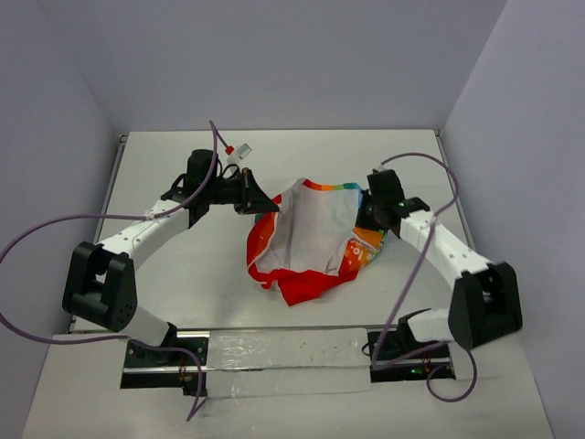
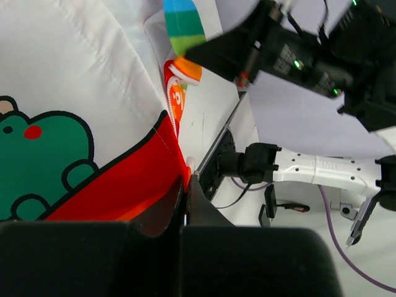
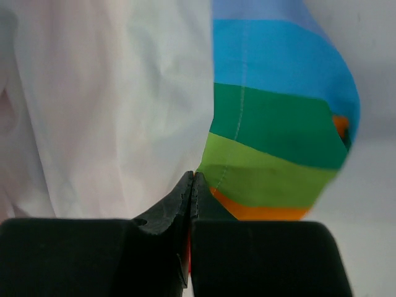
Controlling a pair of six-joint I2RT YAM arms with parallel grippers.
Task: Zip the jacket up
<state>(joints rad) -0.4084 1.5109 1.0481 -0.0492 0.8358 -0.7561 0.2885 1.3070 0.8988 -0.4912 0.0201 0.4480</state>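
Top external view, both arms reaching inward, left tool [image 1: 262, 203] and right tool [image 1: 367, 213] each pinching jacket [image 1: 311, 240] edge

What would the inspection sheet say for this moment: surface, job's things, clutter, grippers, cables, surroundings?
Surface: white table, matte, no marks seen.
Job's things: jacket bunched mid-table, white lining up, red fabric at the near edge, rainbow stripes on the far right; zipper partly visible.
Clutter: nothing seen.
Grippers: left gripper shut on the jacket's red edge; right gripper shut on the jacket where white meets the rainbow stripes.
Cables: left cable, purple, loops out past the table edge; right cable, purple, arcs over that arm; neither touches the jacket.
Surroundings: plain pale walls on three sides.
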